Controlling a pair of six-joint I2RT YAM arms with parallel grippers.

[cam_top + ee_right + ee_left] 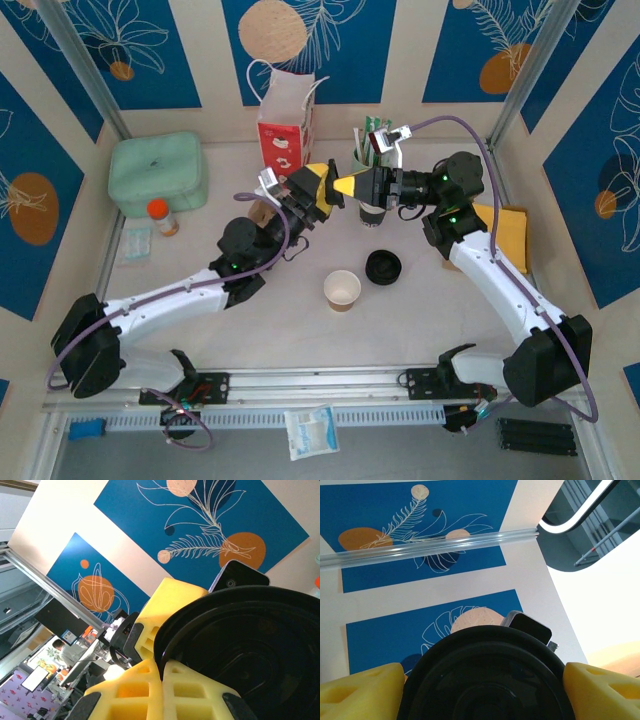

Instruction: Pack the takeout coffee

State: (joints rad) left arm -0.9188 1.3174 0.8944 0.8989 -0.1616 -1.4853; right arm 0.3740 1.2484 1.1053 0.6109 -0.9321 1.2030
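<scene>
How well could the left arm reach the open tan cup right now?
Probably yes: the tan cup stands apart on the table with nothing over it. But the left tool is full, clamped on a black lid.

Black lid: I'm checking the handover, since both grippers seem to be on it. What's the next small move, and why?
Probably open the right gripper. The left gripper spans the black lid side to side, fit for lowering it onto the open tan cup; the right seems only to pinch its rim.
</scene>
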